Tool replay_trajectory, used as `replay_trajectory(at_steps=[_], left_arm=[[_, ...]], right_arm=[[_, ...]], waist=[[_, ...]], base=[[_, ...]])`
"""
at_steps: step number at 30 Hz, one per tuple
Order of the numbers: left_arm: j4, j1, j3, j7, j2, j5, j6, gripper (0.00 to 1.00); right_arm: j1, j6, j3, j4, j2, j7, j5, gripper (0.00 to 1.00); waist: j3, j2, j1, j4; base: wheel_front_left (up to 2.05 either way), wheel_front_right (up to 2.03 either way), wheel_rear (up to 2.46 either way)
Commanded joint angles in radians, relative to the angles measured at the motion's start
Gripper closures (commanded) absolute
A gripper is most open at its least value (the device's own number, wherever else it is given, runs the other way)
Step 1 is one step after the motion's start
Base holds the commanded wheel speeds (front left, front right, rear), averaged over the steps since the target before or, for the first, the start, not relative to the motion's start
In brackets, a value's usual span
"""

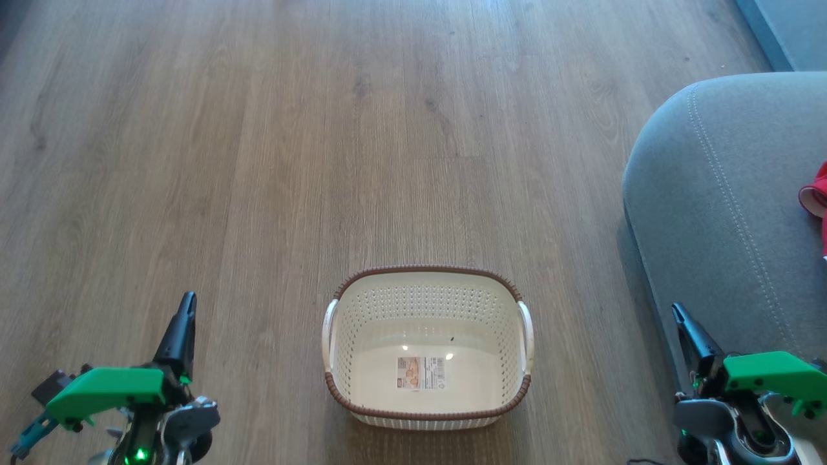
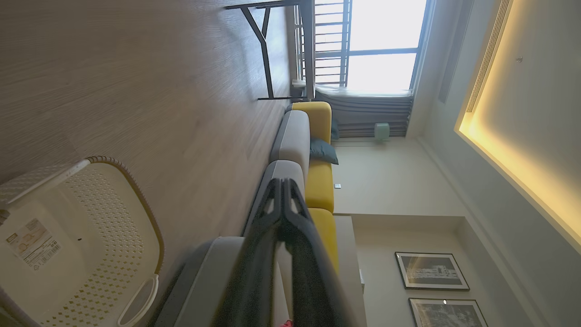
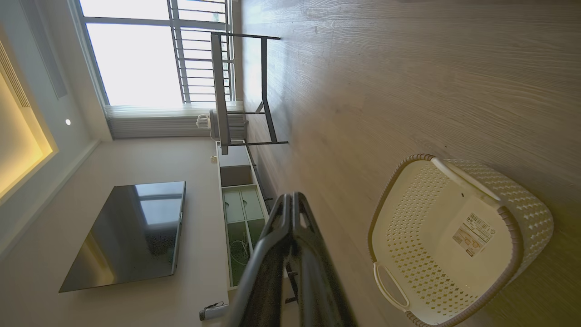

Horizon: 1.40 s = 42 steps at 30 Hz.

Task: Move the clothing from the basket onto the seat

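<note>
Head view: basket (image 1: 426, 300) sits on the floor (image 1: 258, 161), low centre, base bare w/ its sticker (image 1: 420, 372) showing. Seat (image 1: 717, 213) is to its right, rounded corner nearest the basket. Clothing (image 1: 818, 194) lies on the seat, a red bit cut off by the frame's right edge. L gripper (image 1: 187, 298) is low left. R gripper (image 1: 676, 310) is low right, just by the seat's front edge.

L wrist view adds: L gripper (image 2: 283, 181) w/ fingers pressed together, gripping nothing. Seat (image 2: 204, 281) runs on as a sofa w/ yellow backs (image 2: 320, 181) & a dark pillow (image 2: 323, 151). Also framed pics (image 2: 431, 271) and a window (image 2: 376, 41) (plus a red speck at the bottom edge, too small to name).

R wrist view adds: R gripper (image 3: 292, 196) likewise pinched together, nothing in it. TV (image 3: 127, 234) hangs on the wall, w/ a cabinet (image 3: 238, 213) below it and a table (image 3: 221, 91) by the window.

Counts: 1 basket, 2 white handles (image 1: 329, 323), 1 brown rim (image 1: 426, 268), 1 sticker, 2 grippers, 2 pics, 1 TV. Clothing: 1 piece in part; can't tell beyond that.

Room: floor is wide open ahead & left of the basket. A strip of floor lies btwn basket and seat edge, so they're apart. Grippers flank the basket, each well apart from it.
</note>
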State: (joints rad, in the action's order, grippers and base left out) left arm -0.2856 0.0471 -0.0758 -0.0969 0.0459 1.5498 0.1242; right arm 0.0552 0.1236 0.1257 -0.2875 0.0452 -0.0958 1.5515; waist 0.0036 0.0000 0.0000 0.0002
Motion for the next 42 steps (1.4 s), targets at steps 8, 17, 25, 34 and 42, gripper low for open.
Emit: replay_trajectory(at_steps=[8,17,25,34,42], left_arm=[[0.04,0.061,-0.038,-0.017,0.004,0.059,0.007,1.0],[0.04,0.061,-0.038,-0.016,0.004,0.059,0.007,1.0],[0.04,0.061,-0.038,-0.016,0.004,0.059,0.007,1.0],[0.04,0.061,-0.038,-0.016,0.004,0.059,0.007,1.0],[0.04,0.061,-0.038,-0.016,0.004,0.059,0.007,1.0]], right_arm=[[0.053,0.007,-0.011,0.043,0.005,-0.018,0.057,1.0],[0.053,0.007,-0.011,0.043,0.005,-0.018,0.057,1.0],[0.053,0.007,-0.011,0.043,0.005,-0.018,0.057,1.0],[0.053,0.007,-0.012,0.043,0.005,-0.018,0.057,1.0],[0.053,0.007,-0.012,0.043,0.005,-0.018,0.057,1.0]], waist=[[0.0,0.0,0.0,0.0],[0.0,0.0,0.0,0.0],[0.0,0.0,0.0,0.0],[0.0,0.0,0.0,0.0],[0.0,0.0,0.0,0.0]], base=[[0.0,0.0,0.0],[0.0,0.0,0.0],[0.0,0.0,0.0],[0.0,0.0,0.0],[0.0,0.0,0.0]])
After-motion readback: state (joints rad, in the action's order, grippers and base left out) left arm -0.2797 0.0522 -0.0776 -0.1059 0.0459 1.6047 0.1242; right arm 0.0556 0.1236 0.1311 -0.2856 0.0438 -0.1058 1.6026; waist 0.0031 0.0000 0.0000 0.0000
